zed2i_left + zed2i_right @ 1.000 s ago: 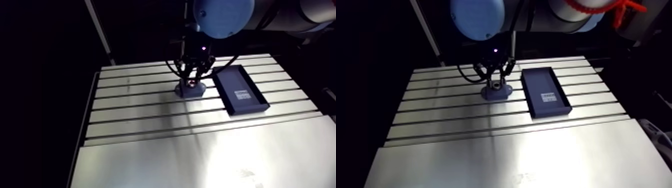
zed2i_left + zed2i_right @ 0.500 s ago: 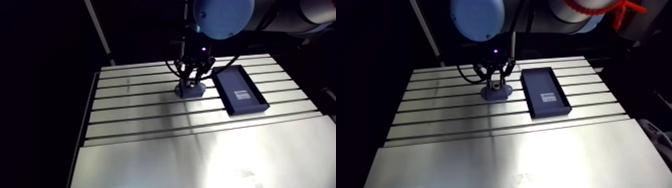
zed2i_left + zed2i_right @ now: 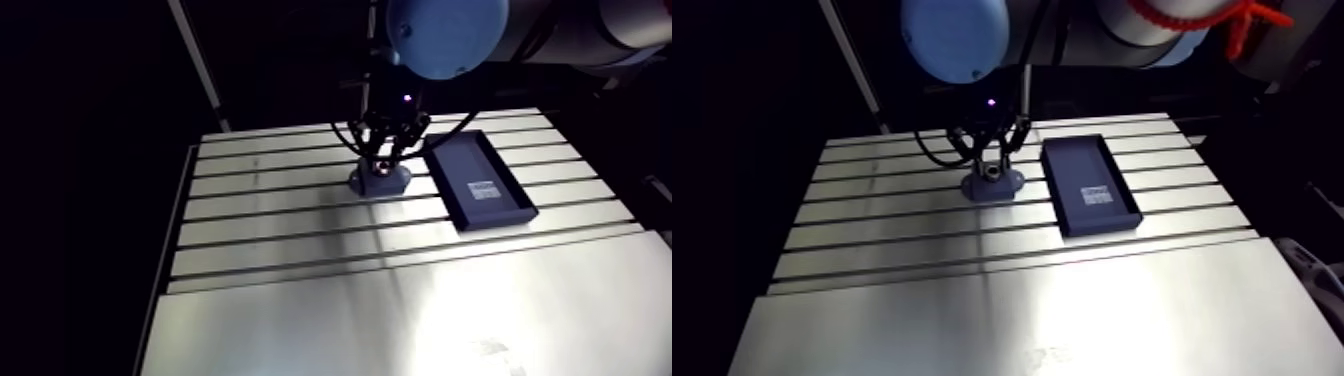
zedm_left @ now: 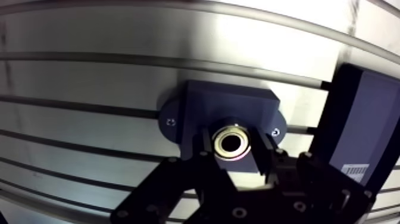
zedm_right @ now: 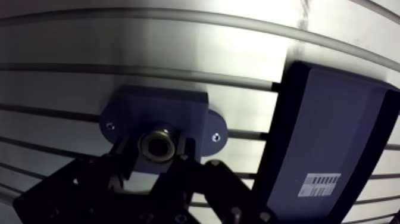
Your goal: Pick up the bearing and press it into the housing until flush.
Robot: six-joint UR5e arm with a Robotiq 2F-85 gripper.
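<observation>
1. Desk (image 3: 300, 300): slotted aluminium surface that carries all parts.
2. Tray (image 3: 480, 180): dark, rectangular and labelled. It lies just beside the housing and is not touched by the claw.
3. Housing (image 4: 202, 110): dark block with a screwed flange on each side, flat on the desk directly under the claw.
4. Claw (image 4: 232, 149): clenched on the bearing, one finger against each side of the ring.
5. Bearing (image 4: 231, 141): bright metal ring held over the centre of the housing, open face toward the wrist camera.

Governing relation: the bearing's axis appears to line up with the housing centre, so the press should run straight down along that axis.

Not visible: the bearing covers the bore. Seating depth and flushness cannot be read in either view.
</observation>
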